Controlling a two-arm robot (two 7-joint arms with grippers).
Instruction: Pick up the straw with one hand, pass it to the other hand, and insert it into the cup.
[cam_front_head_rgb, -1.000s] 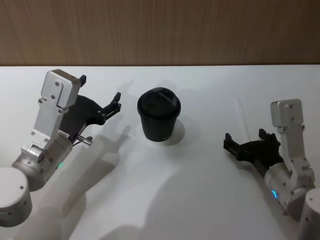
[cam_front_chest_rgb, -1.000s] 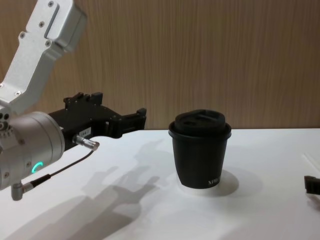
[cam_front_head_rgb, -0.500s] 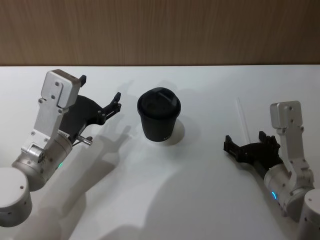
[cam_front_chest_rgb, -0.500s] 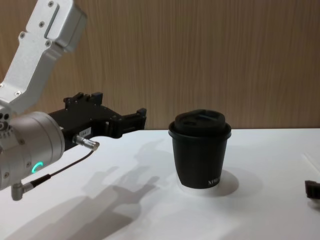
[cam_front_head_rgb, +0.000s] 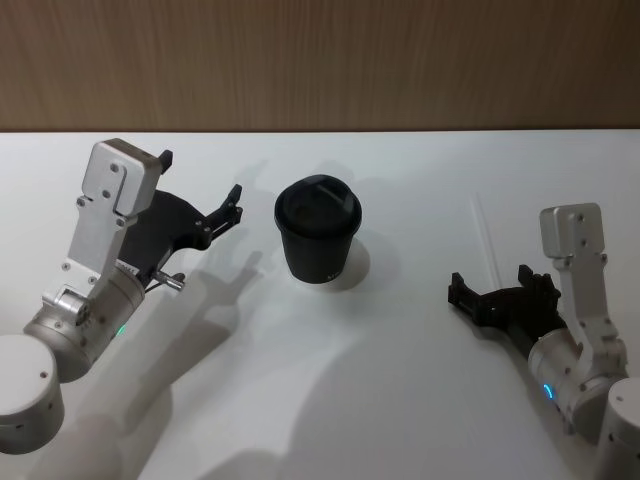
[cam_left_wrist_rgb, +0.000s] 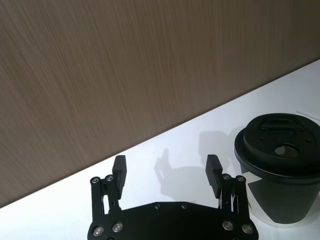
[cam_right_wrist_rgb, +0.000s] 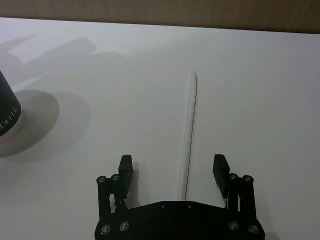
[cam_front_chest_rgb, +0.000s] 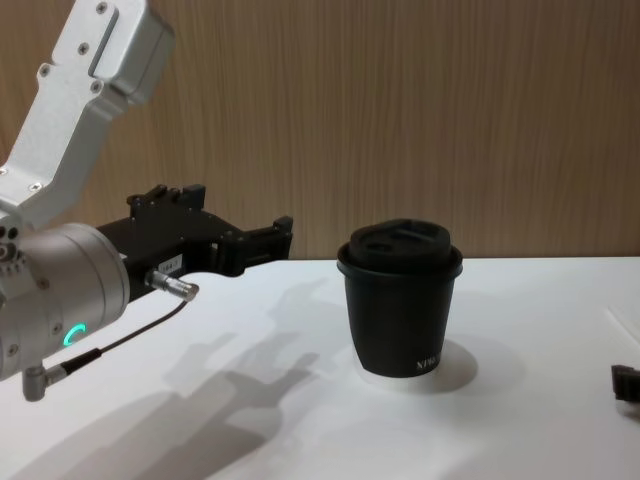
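Note:
The white straw (cam_front_head_rgb: 484, 236) lies flat on the table to the right of the cup, and its length runs away from me (cam_right_wrist_rgb: 189, 132). The black lidded cup (cam_front_head_rgb: 318, 233) stands upright mid-table (cam_front_chest_rgb: 402, 302) (cam_left_wrist_rgb: 279, 170). My right gripper (cam_front_head_rgb: 490, 279) is open and low over the straw's near end, with the straw passing between its fingers (cam_right_wrist_rgb: 172, 161) untouched. A sliver of it shows at the chest view's edge (cam_front_chest_rgb: 626, 381). My left gripper (cam_front_head_rgb: 201, 176) hovers open and empty left of the cup (cam_left_wrist_rgb: 165, 164) (cam_front_chest_rgb: 240, 214).
The white table (cam_front_head_rgb: 400, 390) runs back to a brown wood-grain wall (cam_front_head_rgb: 320, 60). Shadows of the arms fall across the table left of the cup.
My right gripper has eased slightly lower and nearer to me over the straw's near end. The left arm, the cup and the straw have not moved.

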